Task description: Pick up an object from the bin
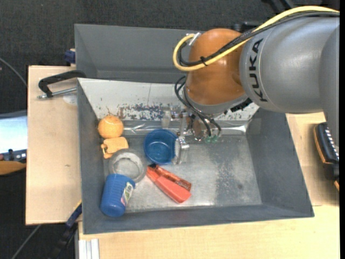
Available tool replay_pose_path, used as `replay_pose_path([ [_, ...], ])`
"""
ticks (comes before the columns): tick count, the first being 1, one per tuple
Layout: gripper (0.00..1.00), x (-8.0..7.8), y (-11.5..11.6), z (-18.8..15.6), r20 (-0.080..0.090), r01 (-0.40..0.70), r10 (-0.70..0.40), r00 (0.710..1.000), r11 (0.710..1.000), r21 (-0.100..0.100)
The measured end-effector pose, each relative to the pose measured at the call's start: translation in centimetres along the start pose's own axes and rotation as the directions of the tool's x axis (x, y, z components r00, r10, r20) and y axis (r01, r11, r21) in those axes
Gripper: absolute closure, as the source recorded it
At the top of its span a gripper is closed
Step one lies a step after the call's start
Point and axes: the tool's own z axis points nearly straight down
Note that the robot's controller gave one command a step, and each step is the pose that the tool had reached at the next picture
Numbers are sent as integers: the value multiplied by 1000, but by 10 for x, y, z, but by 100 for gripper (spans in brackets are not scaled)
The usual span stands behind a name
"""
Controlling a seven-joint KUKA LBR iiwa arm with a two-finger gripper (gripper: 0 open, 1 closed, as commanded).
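Note:
My gripper hangs under the orange wrist cover near the bin's middle back, with its fingers reaching down at the right rim of a small blue cup. One metal fingertip shows just right of the cup's wall; whether the other is inside the cup I cannot tell. A red-orange flat tool lies in front of the cup, pointing toward the bin's front right.
On the bin's left side lie an orange ball, a small orange toy piece, a clear round lid or dish and a blue bottle with a label. The bin floor to the right is bare metal.

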Motion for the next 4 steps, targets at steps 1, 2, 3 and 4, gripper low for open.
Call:
replay_pose_path([
  [1, 0, 9, 13, 30, 1, -104, 104, 995, 995, -1],
  [2, 0, 18, 16, 60, 0, -89, 89, 996, 996, -1],
  [3, 0, 12, 9, 76, 2, 68, -68, 998, 998, -1],
  [4, 0, 5, -1, 93, -1, -86, 86, 996, 996, -2],
])
